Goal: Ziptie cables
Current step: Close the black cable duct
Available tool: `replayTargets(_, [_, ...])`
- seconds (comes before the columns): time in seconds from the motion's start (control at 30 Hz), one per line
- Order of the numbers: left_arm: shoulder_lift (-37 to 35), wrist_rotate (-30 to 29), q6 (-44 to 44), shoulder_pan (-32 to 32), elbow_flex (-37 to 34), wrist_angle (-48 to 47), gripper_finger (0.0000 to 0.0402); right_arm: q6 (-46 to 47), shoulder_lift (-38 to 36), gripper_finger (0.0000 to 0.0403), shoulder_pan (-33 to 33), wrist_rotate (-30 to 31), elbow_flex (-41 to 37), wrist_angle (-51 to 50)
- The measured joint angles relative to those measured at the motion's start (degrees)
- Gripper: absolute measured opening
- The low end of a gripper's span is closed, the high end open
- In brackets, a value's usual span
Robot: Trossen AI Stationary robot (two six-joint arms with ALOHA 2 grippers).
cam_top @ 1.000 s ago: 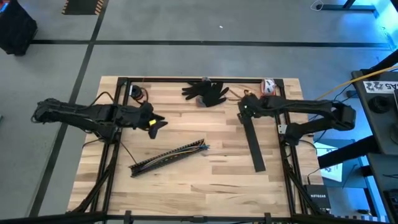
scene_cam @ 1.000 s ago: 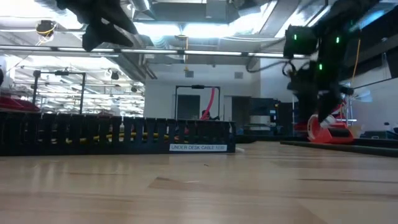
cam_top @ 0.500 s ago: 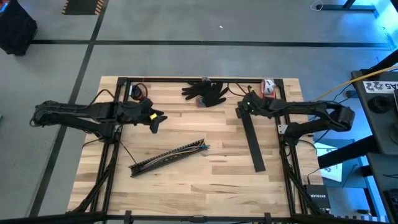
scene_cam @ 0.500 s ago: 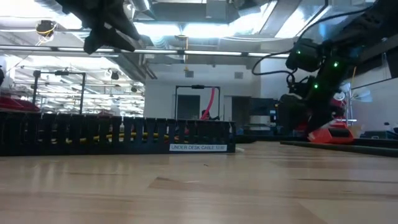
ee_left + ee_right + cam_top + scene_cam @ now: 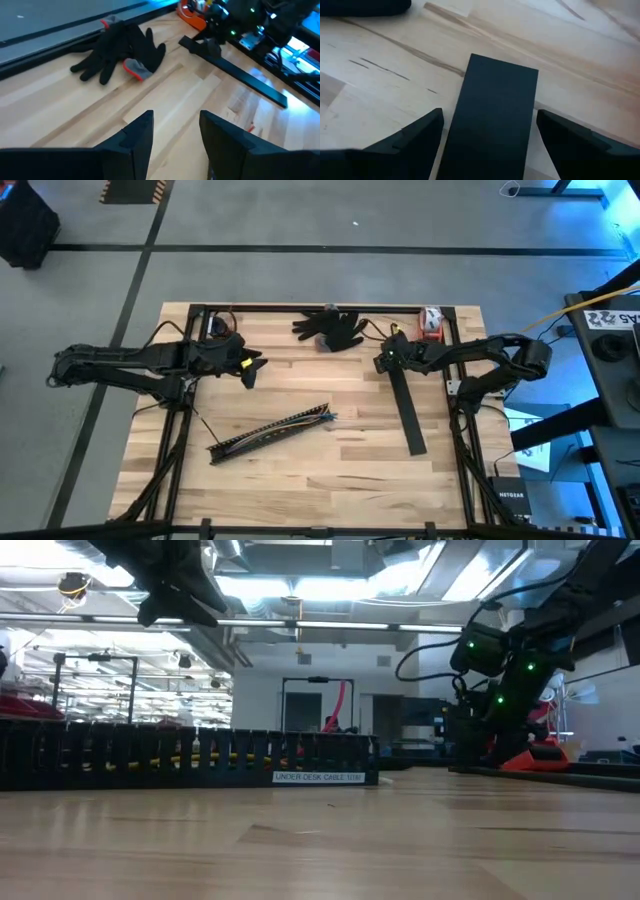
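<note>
While the left gripper (image 5: 250, 370) hangs above the bench (image 5: 330, 470) on its own side, its fingers (image 5: 137, 135) a little apart with nothing between them, the right gripper (image 5: 381, 360) is down low at the far end of a flat black strip (image 5: 407, 412). In the right wrist view its fingers (image 5: 415, 137) are spread wide to either side of that strip's end, one on each flank, and I can't tell whether they touch it. The cables (image 5: 285, 427) lie in the slotted black channel (image 5: 268, 433), which sits slantwise near the middle of the bench, well apart from both grippers. A pair of black gloves (image 5: 331, 327) lies at the far edge between the two arms, and something red-orange (image 5: 430, 321) sits near the far right corner.
</note>
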Motion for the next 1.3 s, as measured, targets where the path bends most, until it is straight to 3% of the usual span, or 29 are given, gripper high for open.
replayTargets(0.33, [1.01, -0.67, 0.27, 0.47, 0.00, 0.14, 0.0155, 4.00, 1.25, 0.0319, 0.90, 2.07, -0.13, 0.99])
replayTargets(0.47, [2.76, 3.22, 3.71, 0.34, 0.16, 5.08, 0.0155, 3.88, 1.34, 0.0319, 0.88, 1.53, -0.13, 1.67])
replayTargets(0.57, [6.02, 4.42, 7.22, -0.49, 3.14, 7.20, 0.0155, 2.04, 1.34, 0.0319, 0.82, 0.66, -0.13, 1.68])
replayTargets(0.77, [17.10, 8.65, 12.90, -3.32, 8.11, 1.19, 0.0155, 0.72, 1.36, 0.0319, 0.77, -0.84, -0.13, 1.86])
replayTargets(1.0, [29.88, 19.33, 5.37, -9.07, 8.28, -0.48, 0.0155, -0.07, 1.39, 0.0319, 0.80, -1.41, -0.13, 2.03])
replayTargets(1.3, [37.80, 19.19, -2.85, -15.33, 7.83, -0.53, 0.0155, -2.89, 1.43, 0.0319, 0.82, -1.43, -0.13, 2.22])
